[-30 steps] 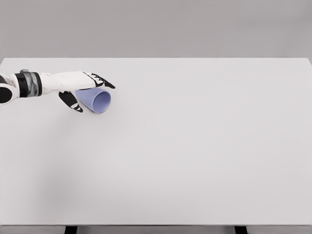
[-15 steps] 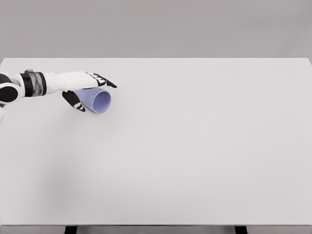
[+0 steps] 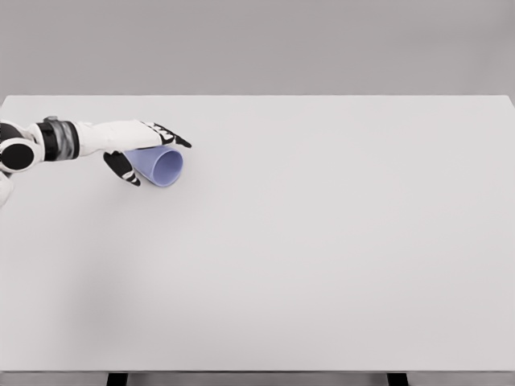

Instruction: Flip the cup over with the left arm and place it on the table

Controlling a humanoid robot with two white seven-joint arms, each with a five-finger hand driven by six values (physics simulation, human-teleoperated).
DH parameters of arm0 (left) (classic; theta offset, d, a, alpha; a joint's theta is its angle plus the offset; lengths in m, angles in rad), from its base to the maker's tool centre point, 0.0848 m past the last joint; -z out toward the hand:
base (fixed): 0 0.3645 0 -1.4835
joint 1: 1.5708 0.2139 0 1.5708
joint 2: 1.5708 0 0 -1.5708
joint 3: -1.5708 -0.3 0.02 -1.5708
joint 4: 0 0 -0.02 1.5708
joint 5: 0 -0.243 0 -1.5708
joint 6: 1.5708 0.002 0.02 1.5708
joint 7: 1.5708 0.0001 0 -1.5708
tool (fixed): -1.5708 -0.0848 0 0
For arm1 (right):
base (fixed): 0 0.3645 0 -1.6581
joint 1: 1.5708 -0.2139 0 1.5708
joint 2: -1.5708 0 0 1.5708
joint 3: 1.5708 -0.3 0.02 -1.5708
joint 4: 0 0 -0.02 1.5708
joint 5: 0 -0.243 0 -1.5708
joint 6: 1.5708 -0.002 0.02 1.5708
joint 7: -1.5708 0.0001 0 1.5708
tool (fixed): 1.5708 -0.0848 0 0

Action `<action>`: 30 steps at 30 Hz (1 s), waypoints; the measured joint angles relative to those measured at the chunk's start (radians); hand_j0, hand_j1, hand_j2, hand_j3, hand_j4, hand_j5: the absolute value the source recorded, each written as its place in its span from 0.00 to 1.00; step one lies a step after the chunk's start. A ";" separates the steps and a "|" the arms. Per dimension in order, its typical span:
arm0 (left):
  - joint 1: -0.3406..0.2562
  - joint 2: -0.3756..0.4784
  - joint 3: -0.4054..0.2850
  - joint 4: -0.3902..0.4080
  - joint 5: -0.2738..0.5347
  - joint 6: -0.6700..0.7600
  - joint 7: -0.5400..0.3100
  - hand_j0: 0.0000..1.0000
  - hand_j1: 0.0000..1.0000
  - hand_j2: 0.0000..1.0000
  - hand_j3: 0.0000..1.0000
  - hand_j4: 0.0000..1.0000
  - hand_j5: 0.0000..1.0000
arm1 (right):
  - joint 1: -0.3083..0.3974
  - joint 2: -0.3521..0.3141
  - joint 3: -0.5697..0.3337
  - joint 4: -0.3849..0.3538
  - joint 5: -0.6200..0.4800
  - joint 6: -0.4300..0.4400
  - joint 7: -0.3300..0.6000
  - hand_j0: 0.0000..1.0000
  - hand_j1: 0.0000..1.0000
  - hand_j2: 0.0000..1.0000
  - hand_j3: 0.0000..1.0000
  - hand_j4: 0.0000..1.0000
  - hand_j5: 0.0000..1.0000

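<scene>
Cup (image 3: pixel 158 166), a pale lavender-blue one, lies on its side on the white surface (image 3: pixel 322 241), in the far left part of it, with its open mouth turned toward the right and slightly toward the camera so that the inside wall shows. The left hand (image 3: pixel 135 145) reaches in from the left edge on a white arm with a dark band at the wrist, and it sits over and around the cup's closed end. Its black-tipped fingers (image 3: pixel 173 136) stretch along the top of the cup, past the upper rim, while the thumb (image 3: pixel 122 167) comes down on the near side just off the cup's lower left wall, so the cup is between them in an open hand, not yet pinched. The cup's underside seems to touch the surface, though the contact line is too faint to be sure. The right arm does not show.
</scene>
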 measured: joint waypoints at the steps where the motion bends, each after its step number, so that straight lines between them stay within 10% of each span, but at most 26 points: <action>1: -0.002 -0.002 0.000 0.003 -0.002 0.000 0.000 0.95 0.95 0.95 0.95 0.95 0.95 | -0.002 0.000 0.000 0.000 0.000 0.000 0.000 1.00 1.00 1.00 1.00 1.00 1.00; 30: 0.000 -0.004 0.002 0.011 -0.035 0.002 -0.001 0.51 0.51 0.51 0.51 0.51 0.51 | 0.000 0.000 0.000 0.000 0.000 0.000 0.000 1.00 1.00 1.00 1.00 1.00 1.00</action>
